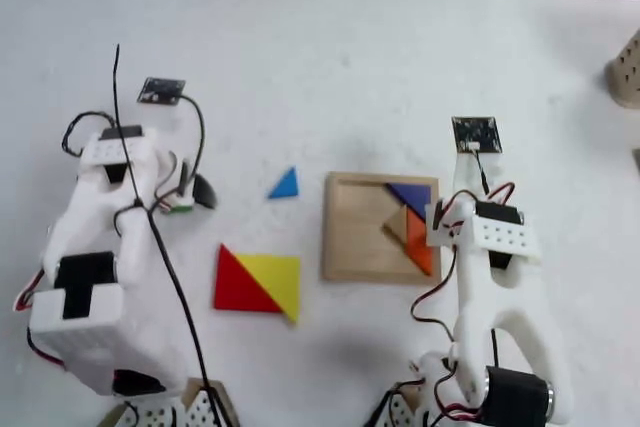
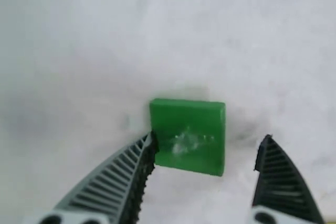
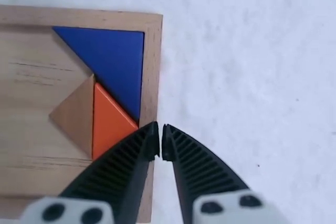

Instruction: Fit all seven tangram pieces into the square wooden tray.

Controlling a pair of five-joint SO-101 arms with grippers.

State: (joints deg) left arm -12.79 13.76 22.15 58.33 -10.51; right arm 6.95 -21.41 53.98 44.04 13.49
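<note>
You're at the pickup step for the green square (image 2: 188,136). Your left gripper (image 2: 208,144) is down over it on the bare table, well away from the tray (image 1: 352,237). Its fingers are spread wide: one tip is right against an edge of the square, and the other sits off the far side with a gap showing. Nothing's gripped yet.

Your right gripper (image 3: 160,136) hangs over the tray's rim by the orange triangle (image 3: 107,121), fingers pressed together with nothing between them. In the tray there's the dark blue triangle (image 3: 110,56) in the corner, the orange one tucked against it, and a tan triangle (image 3: 76,111) next to that.

By my count that's three in and four to go. Besides the green square, there's the small blue triangle (image 1: 285,184), plus the red triangle (image 1: 235,282) and yellow triangle (image 1: 278,282) lying edge to edge between the left arm and the tray.

For the next move I'd centre the left fingers around the square so both sides meet it evenly, then squeeze. It looks thin and flat, so a lopsided pinch could shove or spin it. The right arm also seems parked over the tray, so you'd probably want it out of the way for the drop.
</note>
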